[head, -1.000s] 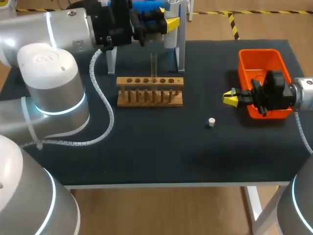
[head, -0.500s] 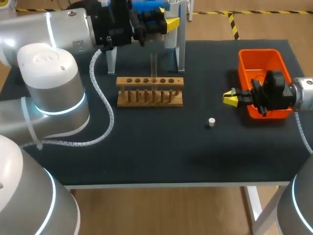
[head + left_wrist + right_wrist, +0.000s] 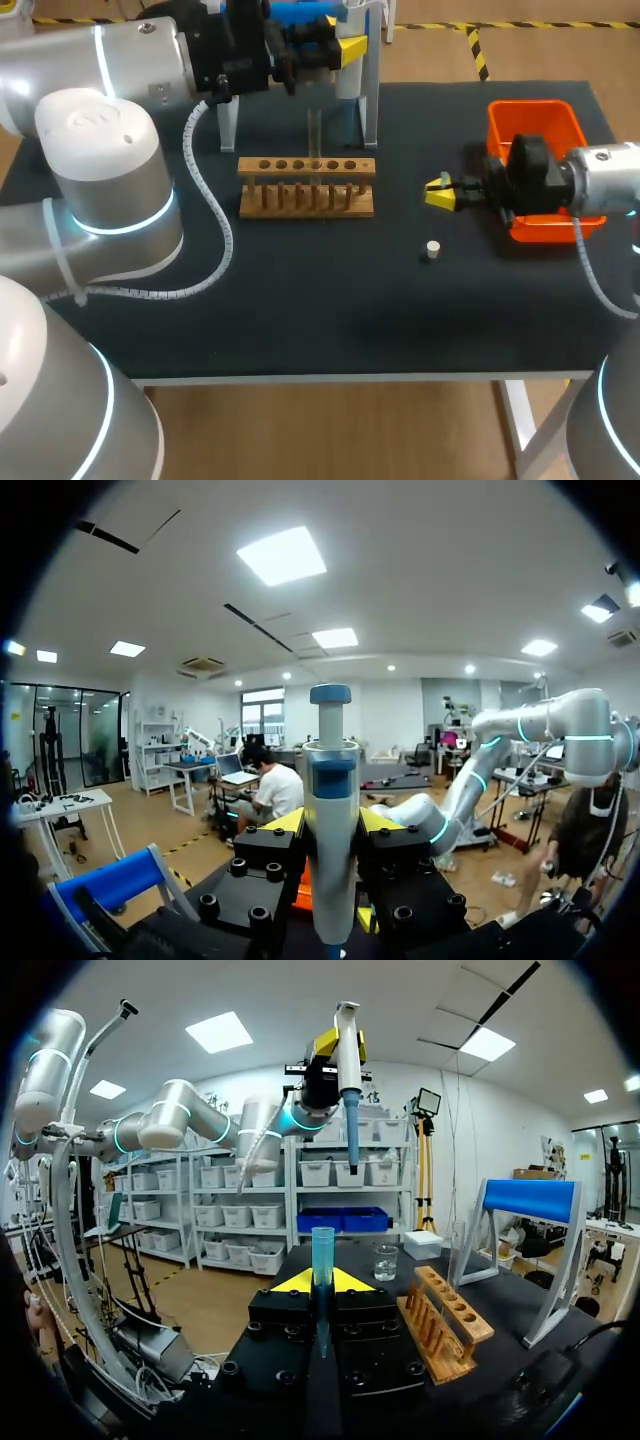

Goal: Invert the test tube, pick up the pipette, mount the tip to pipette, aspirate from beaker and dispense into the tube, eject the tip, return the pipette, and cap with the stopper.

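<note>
My left gripper (image 3: 345, 47) is raised above the table's back edge, shut on the blue and white pipette (image 3: 300, 15). In the left wrist view the pipette (image 3: 332, 770) stands upright between the yellow fingers (image 3: 287, 822). My right gripper (image 3: 438, 192) hovers right of the wooden rack (image 3: 307, 187), shut on a blue pipette tip (image 3: 322, 1250) that points up out of its jaws. A clear test tube (image 3: 313, 130) stands in the rack. The white stopper (image 3: 432, 250) lies on the mat in front of the right gripper. A beaker (image 3: 385, 1260) sits beyond the rack.
An orange bin (image 3: 535, 120) sits at the right, behind my right wrist. A white stand with a blue top (image 3: 365, 90) rises behind the rack. The dark mat (image 3: 330, 310) covers the table.
My right gripper has moved left, away from the orange bin toward the rack, still holding the tip. The left arm and pipette have not moved.
</note>
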You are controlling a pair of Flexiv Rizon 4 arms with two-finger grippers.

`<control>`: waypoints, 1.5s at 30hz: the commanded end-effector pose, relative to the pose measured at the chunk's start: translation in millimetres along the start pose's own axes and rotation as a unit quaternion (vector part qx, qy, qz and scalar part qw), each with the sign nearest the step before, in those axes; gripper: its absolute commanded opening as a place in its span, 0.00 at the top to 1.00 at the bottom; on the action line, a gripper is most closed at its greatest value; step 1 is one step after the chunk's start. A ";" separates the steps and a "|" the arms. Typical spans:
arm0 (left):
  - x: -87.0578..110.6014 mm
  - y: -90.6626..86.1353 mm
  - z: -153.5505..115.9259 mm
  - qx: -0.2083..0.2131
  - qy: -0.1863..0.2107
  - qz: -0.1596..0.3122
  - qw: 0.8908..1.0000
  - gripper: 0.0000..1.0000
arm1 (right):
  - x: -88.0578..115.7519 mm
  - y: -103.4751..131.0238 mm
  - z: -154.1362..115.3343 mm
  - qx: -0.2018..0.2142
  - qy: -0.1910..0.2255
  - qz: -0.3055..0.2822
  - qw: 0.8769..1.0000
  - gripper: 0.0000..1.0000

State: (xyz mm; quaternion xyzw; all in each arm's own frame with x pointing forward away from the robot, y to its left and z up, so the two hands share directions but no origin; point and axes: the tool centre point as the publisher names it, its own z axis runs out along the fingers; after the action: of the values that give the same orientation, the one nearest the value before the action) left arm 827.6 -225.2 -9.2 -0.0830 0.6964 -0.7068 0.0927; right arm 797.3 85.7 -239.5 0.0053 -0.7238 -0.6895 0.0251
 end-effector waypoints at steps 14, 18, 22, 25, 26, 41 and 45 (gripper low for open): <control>0.7 0.7 0.6 0.002 -0.002 0.001 1.000 1.00 | -22.7 3.6 58.0 -0.009 0.018 -0.018 1.000 1.00; 0.7 0.7 0.6 0.002 -0.002 0.001 1.000 1.00 | -26.7 6.3 67.6 -0.011 0.021 -0.020 1.000 1.00; 0.7 0.7 0.6 0.002 -0.002 0.001 1.000 1.00 | -30.1 8.7 77.9 -0.015 0.026 -0.023 0.999 1.00; 0.7 0.7 0.6 0.002 -0.002 0.001 1.000 1.00 | -31.9 8.4 85.4 -0.016 0.029 -0.023 0.999 1.00; 0.7 0.7 0.6 0.002 -0.002 0.001 1.000 1.00 | -32.5 8.1 87.6 -0.017 0.030 -0.023 0.999 1.00; 0.7 0.7 0.6 0.002 -0.002 0.001 1.000 1.00 | -38.3 9.5 113.4 -0.023 0.041 -0.014 0.999 1.00; 0.7 0.7 0.6 0.002 -0.002 0.001 1.000 1.00 | -36.2 11.2 117.3 -0.022 0.046 -0.016 0.999 1.00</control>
State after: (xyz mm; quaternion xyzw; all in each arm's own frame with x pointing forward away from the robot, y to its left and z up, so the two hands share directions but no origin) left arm 827.5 -225.1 -9.2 -0.0830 0.6963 -0.7069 0.0927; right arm 826.8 201.8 -234.3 0.0462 -0.7060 -0.7052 0.0464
